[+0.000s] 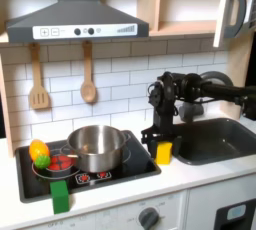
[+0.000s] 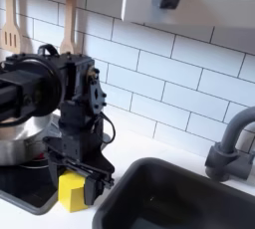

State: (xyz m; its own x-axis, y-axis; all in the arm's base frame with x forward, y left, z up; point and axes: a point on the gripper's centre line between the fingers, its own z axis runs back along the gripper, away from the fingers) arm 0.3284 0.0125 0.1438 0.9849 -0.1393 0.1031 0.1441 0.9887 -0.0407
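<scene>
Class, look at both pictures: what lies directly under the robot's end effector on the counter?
A yellow block sits under the end effector, at the stove's edge beside the sink. In the second exterior view the block's top is mostly in view between the fingers, but contact cannot be judged.

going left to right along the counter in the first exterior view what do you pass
Orange and green fruit → green block → steel pot → yellow block under the gripper → sink.
</scene>
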